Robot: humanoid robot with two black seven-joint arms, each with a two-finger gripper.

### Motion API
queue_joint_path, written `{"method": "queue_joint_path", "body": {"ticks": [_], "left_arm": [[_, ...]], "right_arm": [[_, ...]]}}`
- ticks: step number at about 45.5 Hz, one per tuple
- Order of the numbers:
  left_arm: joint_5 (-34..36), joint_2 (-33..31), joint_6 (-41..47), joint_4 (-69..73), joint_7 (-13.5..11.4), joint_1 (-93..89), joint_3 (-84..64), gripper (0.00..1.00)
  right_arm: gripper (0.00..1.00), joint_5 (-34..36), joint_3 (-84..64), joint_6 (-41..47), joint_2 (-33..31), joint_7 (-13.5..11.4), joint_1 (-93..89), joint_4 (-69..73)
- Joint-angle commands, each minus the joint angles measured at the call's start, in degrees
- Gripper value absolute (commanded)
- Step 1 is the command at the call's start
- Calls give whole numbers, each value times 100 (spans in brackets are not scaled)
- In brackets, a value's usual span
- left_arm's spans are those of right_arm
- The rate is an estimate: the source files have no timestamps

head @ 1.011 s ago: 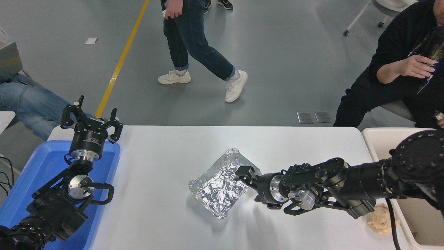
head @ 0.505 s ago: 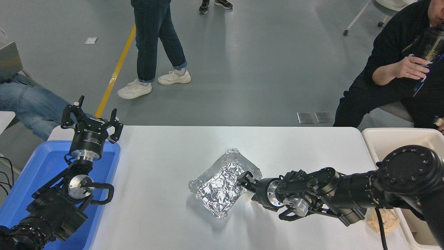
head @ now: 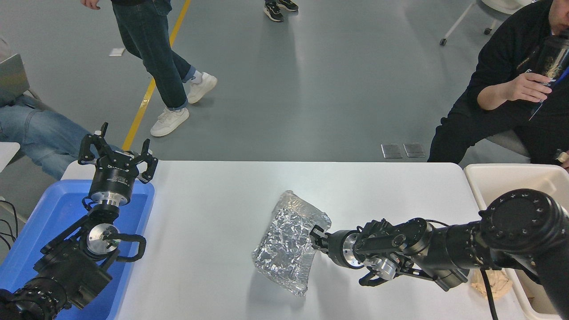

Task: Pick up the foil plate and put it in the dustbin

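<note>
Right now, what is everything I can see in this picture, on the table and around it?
Foil plate: one, shiny silver, table middle, tilted up on its right edge.
Table: one, white.
Blue tray: one, bright blue, table's left end.
Dustbin: one, cream, right of the table.
Crumpled paper: one, tan, near right corner, partly hidden by the arm.
People: one walking in jeans at the top left; one seated in black at the top right; a jeans leg at the left edge.
Left gripper: black, open, parked over the blue tray.
Right gripper: black, shut on the foil plate's right rim.
</note>
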Motion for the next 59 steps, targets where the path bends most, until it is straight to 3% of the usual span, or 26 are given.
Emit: {"method": "queue_joint_path", "body": {"ticks": [1, 20, 41, 59], "left_arm": [[0, 7, 0, 0, 2, 0, 0, 99], [0, -2, 0, 0, 2, 0, 0, 99], [0, -1, 0, 0, -6, 0, 0, 99], [0, -2, 0, 0, -6, 0, 0, 99]], "right_arm": [[0, -31, -510, 140, -255, 6, 515, 223], [0, -101, -1688, 1607, -1213, 6, 2404, 769], [0, -338, -1979, 3154, -2242, 6, 4723, 953], [0, -532, -2014, 3489, -2444, 6, 5376, 953]]}}
